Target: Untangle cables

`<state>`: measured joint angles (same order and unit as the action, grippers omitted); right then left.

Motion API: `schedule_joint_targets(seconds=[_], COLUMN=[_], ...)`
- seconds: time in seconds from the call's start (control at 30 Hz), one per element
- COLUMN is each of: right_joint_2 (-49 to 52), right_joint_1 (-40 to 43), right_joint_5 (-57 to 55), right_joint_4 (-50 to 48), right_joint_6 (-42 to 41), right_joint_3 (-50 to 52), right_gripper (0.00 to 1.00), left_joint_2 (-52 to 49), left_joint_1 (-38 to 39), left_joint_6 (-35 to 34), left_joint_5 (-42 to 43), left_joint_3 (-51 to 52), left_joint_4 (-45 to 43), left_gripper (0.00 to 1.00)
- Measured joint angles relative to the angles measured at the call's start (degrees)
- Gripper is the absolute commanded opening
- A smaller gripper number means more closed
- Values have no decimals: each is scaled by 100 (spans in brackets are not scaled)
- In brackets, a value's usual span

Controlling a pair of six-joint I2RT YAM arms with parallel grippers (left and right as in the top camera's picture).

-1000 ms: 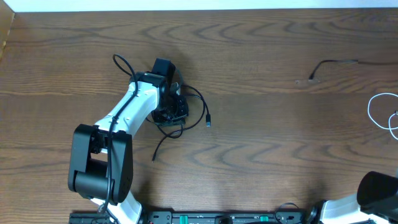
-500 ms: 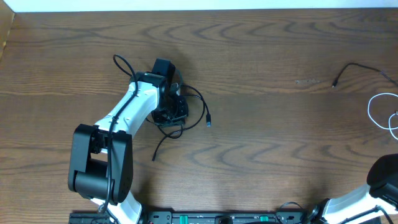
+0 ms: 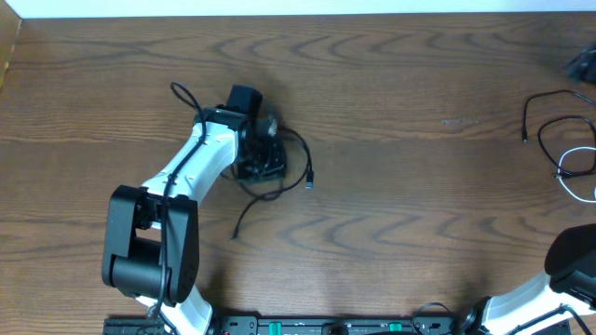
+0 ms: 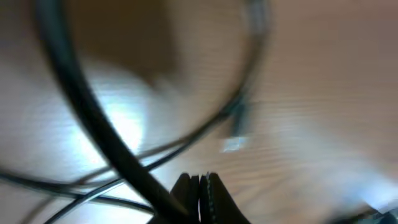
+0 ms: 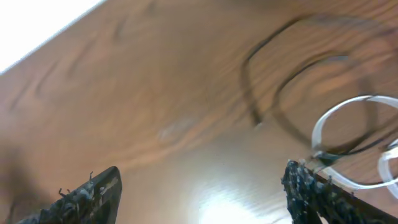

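My left gripper point(image 3: 264, 164) sits low over a tangle of black cable point(image 3: 300, 149) left of the table's middle. Its plug end point(image 3: 309, 182) lies to the right and a loose tail point(image 3: 244, 216) trails toward the front. In the left wrist view the left gripper point(image 4: 200, 178) has its jaws pressed together, and a blurred black cable point(image 4: 87, 118) runs down into them. In the right wrist view my right gripper point(image 5: 199, 171) is open with nothing between its fingers. Beyond it lie a looped black cable point(image 5: 249, 81) and a white cable point(image 5: 348, 106). Overhead they lie at the right edge, black cable point(image 3: 545, 100), white cable point(image 3: 579, 160).
The left arm's base point(image 3: 229, 325) stands at the front left and the right arm's base point(image 3: 570, 265) at the front right corner. A dark blurred shape point(image 3: 583, 63) shows at the right edge. The table's far edge point(image 3: 298, 15) meets a white wall.
The right gripper has opened. The black cable on the right slid farther right and settled in a loop beside the white one. The left gripper shifted slightly, dragging its black cable.
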<state>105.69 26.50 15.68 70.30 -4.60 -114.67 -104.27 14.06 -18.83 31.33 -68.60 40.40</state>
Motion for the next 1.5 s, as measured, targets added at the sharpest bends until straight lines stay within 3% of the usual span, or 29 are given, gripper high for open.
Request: schedule_joint_targets(seconds=[0.17, 0.37, 0.5, 0.67, 0.87, 1.13, 1.5], right_joint_2=[0, 11, 11, 46, 79, 79, 79], right_joint_1=[-638, -1248, -1690, -2179, -2688, -3552, -4240], right_joint_5=[199, 280, 341, 863, 1569, 1832, 1873], right_joint_4=[632, 1005, 890, 356, -417, -1281, -1574], right_joint_6=[380, 745, 916, 1029, 1058, 1027, 942], right_joint_3=[0, 101, 614, 1547, 2533, 3331, 3418], right_gripper=[84, 92, 93, 93, 92, 93, 94], left_joint_2=[2, 2, 2, 197, 1060, 2092, 2221], left_joint_1=[225, 531, 522, 522, 522, 713, 756], left_joint_6=[662, 1294, 1471, 1611, 1646, 1725, 1340], left_joint_5=[1690, 2369, 2175, 1147, 546, 1178, 1945], left_joint_3=[0, 0, 0, 0, -31, -160, -162], left_joint_4=[-789, -723, -483, 42, 85, -131, -1292], left_gripper=[8, 8, 7, 8, 8, 8, 8])
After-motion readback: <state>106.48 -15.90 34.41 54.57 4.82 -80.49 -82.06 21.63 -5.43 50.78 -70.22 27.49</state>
